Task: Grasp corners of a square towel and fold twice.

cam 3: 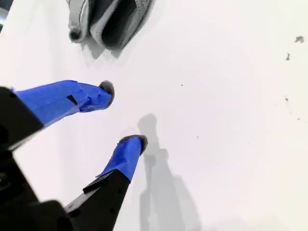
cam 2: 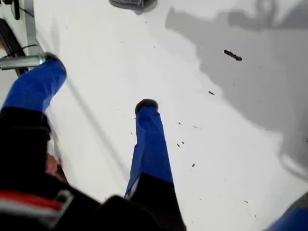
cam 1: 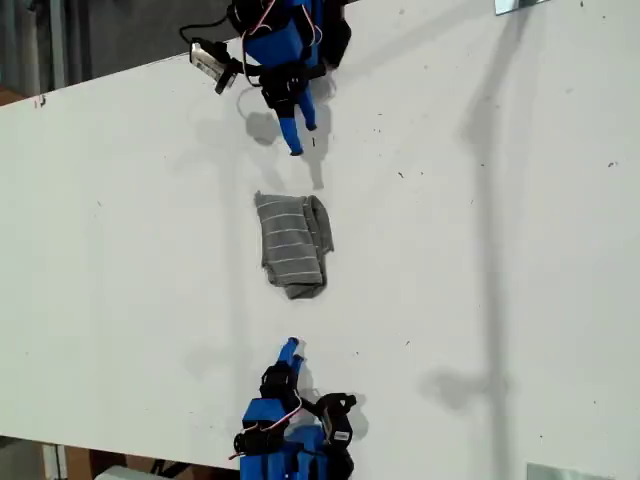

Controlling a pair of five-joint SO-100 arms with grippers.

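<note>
The grey striped towel (cam 1: pixel 293 245) lies bunched into a narrow, folded shape in the middle of the white table (cam 1: pixel 500 250). My first gripper (cam 1: pixel 290 348) is at the bottom of the exterior view and points up at the towel's rounded end, a short gap away. It is open, its blue fingers spread wide over bare table (cam 2: pixel 97 84), and the towel (cam 2: pixel 127 4) barely shows. My second gripper (cam 1: pixel 298 140), at the top of the exterior view, points down at the towel's other end. It is open and empty (cam 3: pixel 121 114), with the towel's layered edge (cam 3: pixel 113 21) just ahead. The corners are tucked in and hard to tell apart.
A small silver and black device (cam 1: pixel 212 62) hangs beside the second arm's base. The table's edge runs along the exterior view's top left and bottom left. A long shadow (cam 1: pixel 490 200) crosses the exterior view's right. A metal rod (cam 2: pixel 21 61) shows beside my first gripper.
</note>
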